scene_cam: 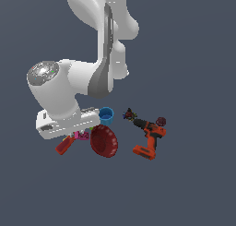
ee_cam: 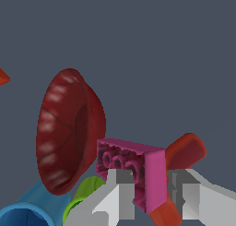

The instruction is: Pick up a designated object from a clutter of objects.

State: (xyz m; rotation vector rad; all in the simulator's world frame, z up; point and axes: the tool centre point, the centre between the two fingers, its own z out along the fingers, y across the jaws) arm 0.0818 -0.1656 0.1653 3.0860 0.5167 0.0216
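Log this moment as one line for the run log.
gripper: fingers either side of pink piece | closure: unclear | red bowl: beside it

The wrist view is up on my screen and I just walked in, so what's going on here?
A Franka arm is reaching into a small clutter. Its gripper has one finger on each side of the pink piece, beside the red bowl, the green cup and the red-orange bottle. Whether the fingers already clamp it is unclear.
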